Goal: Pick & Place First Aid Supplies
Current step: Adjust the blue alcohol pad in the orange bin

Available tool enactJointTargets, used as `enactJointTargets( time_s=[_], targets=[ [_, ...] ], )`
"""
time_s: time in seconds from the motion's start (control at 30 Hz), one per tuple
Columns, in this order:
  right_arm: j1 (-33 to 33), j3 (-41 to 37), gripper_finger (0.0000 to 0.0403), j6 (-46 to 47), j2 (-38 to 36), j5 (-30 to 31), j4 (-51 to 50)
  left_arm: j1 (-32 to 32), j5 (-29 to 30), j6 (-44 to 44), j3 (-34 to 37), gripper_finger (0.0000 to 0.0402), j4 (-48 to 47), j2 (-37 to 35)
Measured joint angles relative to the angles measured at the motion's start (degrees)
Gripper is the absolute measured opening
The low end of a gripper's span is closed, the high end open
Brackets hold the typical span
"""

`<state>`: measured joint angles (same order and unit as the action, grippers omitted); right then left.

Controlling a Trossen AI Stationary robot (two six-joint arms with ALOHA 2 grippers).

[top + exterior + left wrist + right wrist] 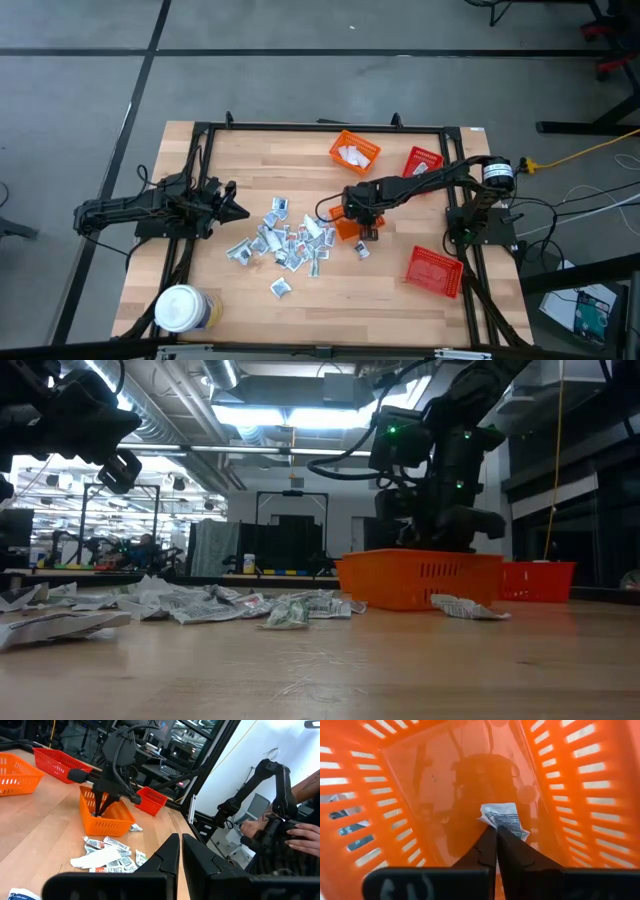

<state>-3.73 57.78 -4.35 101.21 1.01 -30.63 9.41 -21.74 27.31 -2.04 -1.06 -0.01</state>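
The right gripper reaches down inside a small orange mesh basket, its fingers pinched together on a silvery-white printed sachet. A heap of similar flat sachets lies loose at the basket's nine o'clock. The left gripper, fingers together and empty, waits beyond the heap, a white-lidded round jar near the front edge.

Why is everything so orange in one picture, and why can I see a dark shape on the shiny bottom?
Right wrist view: the camera sits inside the orange basket, so its walls fill the frame; the glossy floor mirrors the arm as a dark reflection beyond the sachet at the right gripper, jaws shut. Low view: bright ceiling lights behind leave the arms as silhouettes.
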Motion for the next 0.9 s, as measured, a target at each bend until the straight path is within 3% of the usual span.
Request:
enactJointTargets(
  time_s=[0.17,0.43,0.73,0.9],
  targets=[
    [-0.5,0.1,0.0004,3.1,-1.5,-6.3,-0.8,0.0,0.0,0.0,0.0,0.0015,0.0,0.0],
    [-3.4,0.5,0.0003,10.9,-8.9,-23.7,0.3,0.0,0.0,0.0,0.0,0.0015,0.0,0.0],
    [-10.1,0.5,0.0002,20.7,-15.9,-56.3,13.1,0.0,0.0,0.0,0.0,0.0015,0.0,0.0],
    [-12.5,0.5,0.0002,31.1,-17.5,-65.3,23.9,0.0,0.0,0.0,0.0,0.0015,0.0,0.0]
  ],
)
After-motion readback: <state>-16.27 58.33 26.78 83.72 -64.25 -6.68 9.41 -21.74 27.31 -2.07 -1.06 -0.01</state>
